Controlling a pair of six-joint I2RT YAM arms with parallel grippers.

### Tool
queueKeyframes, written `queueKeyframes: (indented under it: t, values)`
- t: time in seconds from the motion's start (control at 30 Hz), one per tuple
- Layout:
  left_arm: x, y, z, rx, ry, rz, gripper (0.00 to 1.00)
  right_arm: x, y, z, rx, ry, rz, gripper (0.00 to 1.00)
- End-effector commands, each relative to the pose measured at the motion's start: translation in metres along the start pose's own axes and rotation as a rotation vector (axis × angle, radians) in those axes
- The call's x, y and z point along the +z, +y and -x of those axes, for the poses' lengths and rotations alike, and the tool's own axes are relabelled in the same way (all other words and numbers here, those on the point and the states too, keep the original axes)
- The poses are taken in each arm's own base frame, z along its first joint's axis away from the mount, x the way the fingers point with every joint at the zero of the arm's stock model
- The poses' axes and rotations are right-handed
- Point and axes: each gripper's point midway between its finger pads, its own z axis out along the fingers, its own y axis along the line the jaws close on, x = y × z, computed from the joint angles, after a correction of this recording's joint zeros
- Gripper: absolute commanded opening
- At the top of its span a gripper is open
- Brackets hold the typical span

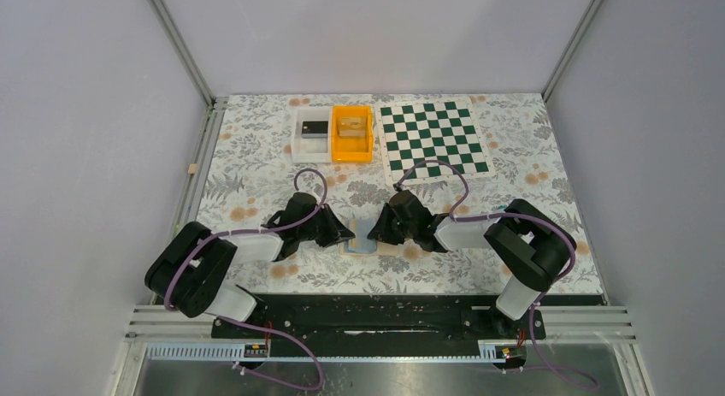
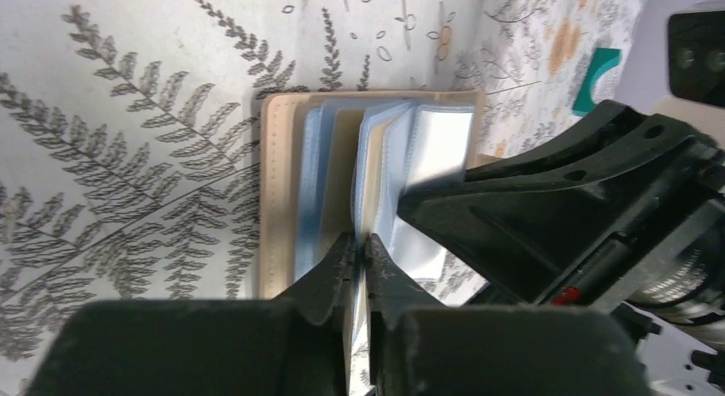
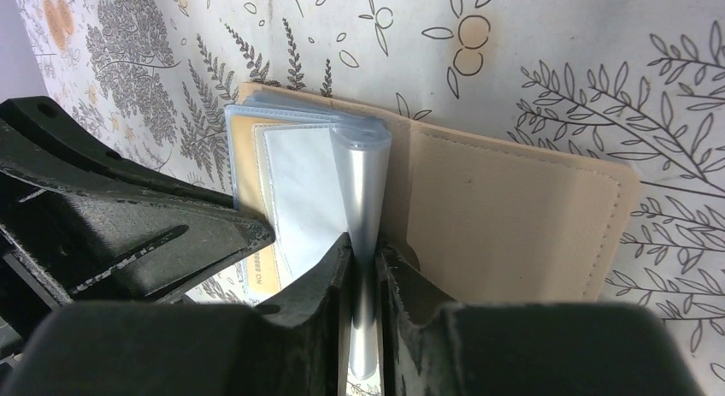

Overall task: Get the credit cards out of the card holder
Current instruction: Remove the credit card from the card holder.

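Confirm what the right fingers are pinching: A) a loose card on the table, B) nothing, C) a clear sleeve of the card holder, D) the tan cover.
C: the right fingers close on a clear sleeve standing up from the open card holder.

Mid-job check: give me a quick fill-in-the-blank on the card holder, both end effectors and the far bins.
1. The card holder lies ____ on the table, its tan cover spread flat.
2. The left end effector and the right end effector are each ____ on one of its clear sleeves.
3. The bin touching the white tray is coloured ____.
Missing words: open; shut; orange.
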Motion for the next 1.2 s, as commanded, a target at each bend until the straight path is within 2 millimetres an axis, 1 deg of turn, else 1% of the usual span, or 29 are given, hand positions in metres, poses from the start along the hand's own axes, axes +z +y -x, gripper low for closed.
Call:
queueKeyframes:
  t: [0.0,0.1,0.2,0.3,0.33,0.37,0.47,0.5,0.67,0.7,0.9,1.03,1.17]
  values:
    - [-0.005,-0.029,0.004,0.040,-0.015,-0.133,0.00,-0.005,-0.010,-0.013,0.002,0.052,-0.023,0.24]
    - [-0.009,-0.032,0.005,0.046,-0.023,-0.145,0.00,-0.012,-0.007,-0.003,-0.033,0.026,-0.044,0.33]
    - [-0.012,-0.035,0.004,0.047,-0.027,-0.149,0.00,-0.025,0.002,0.008,-0.064,0.000,-0.054,0.47]
    - [-0.013,-0.036,0.003,0.048,-0.031,-0.143,0.00,-0.037,0.008,0.016,-0.074,-0.025,-0.059,0.59]
    - [-0.013,-0.036,0.002,0.045,-0.029,-0.138,0.00,-0.040,0.011,0.018,-0.080,-0.035,-0.060,0.61]
    - [-0.013,-0.036,0.001,0.044,-0.027,-0.137,0.00,-0.043,0.013,0.019,-0.088,-0.040,-0.062,0.62]
    - [-0.013,-0.038,0.000,0.041,-0.023,-0.139,0.00,-0.048,0.021,0.018,-0.116,-0.040,-0.063,0.62]
    - [-0.013,-0.039,-0.001,0.040,-0.023,-0.139,0.00,-0.048,0.022,0.020,-0.122,-0.053,-0.071,0.62]
    - [-0.013,-0.043,-0.002,0.043,-0.014,-0.138,0.00,-0.045,0.031,0.014,-0.156,-0.047,-0.072,0.66]
    - [-0.013,-0.043,-0.002,0.044,-0.013,-0.137,0.00,-0.045,0.026,0.009,-0.167,-0.029,-0.097,0.68]
    - [-0.014,-0.043,-0.004,0.049,-0.012,-0.134,0.00,-0.041,0.031,-0.003,-0.199,0.003,-0.108,0.76]
    - [-0.014,-0.044,-0.004,0.049,-0.013,-0.135,0.00,-0.036,0.030,-0.011,-0.210,0.020,-0.125,0.76]
    - [-0.014,-0.045,-0.005,0.049,-0.010,-0.131,0.00,-0.034,0.027,-0.012,-0.225,0.012,-0.151,0.76]
